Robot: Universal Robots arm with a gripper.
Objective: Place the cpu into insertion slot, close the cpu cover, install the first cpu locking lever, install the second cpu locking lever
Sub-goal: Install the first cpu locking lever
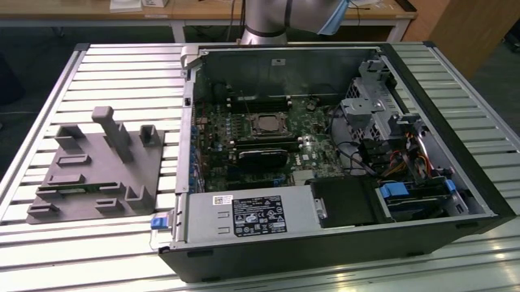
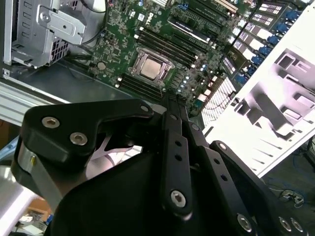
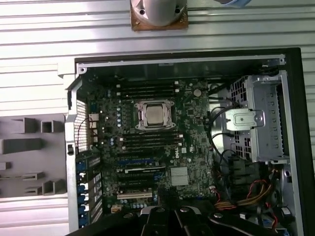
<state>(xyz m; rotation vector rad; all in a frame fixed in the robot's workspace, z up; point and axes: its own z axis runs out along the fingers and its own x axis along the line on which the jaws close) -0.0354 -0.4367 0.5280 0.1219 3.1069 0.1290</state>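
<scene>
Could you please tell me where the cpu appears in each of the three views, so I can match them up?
Exterior view: the cpu sits mid-motherboard, inside the open case.
First wrist view: the cpu lies between two banks of memory slots.
Second wrist view: the cpu again lies between those slot banks.
Shared landmark: the silver drive cage, beside the motherboard in all three.

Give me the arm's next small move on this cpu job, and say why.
Probably lower the hand toward the cpu. The cpu already lies seated with the cpu cover flat around it, while the hand hangs far above, shut and empty. Whether the cover is latched down I cannot tell, so a closer approach seems the sensible step.
</scene>
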